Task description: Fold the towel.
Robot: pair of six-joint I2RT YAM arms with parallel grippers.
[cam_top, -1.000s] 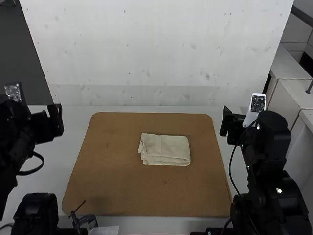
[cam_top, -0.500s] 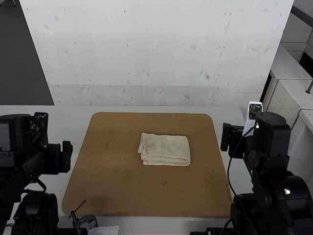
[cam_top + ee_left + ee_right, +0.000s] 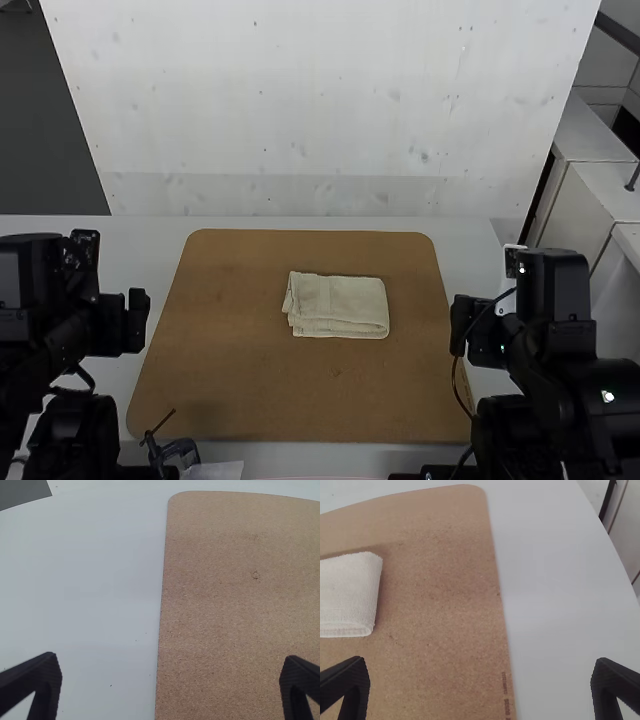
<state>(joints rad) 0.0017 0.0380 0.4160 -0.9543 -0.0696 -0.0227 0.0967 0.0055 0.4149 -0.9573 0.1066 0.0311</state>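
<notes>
On the brown, round-cornered board (image 3: 300,400), the cream cloth towel (image 3: 338,303) lies folded into a compact rectangle, its layered edges slightly uneven. The left gripper (image 3: 170,661) and right gripper (image 3: 480,662), both with black tapered fingers, are spread wide and empty, clear of it. Folding looks finished: best leave it alone, or square the edges with light, level pressure.

We see the cream towel (image 3: 338,306) folded into a small, flat, layered rectangle, lying on the brown board just right of its middle, nearer the far edge than the near one, its left side slightly uneven.
</notes>
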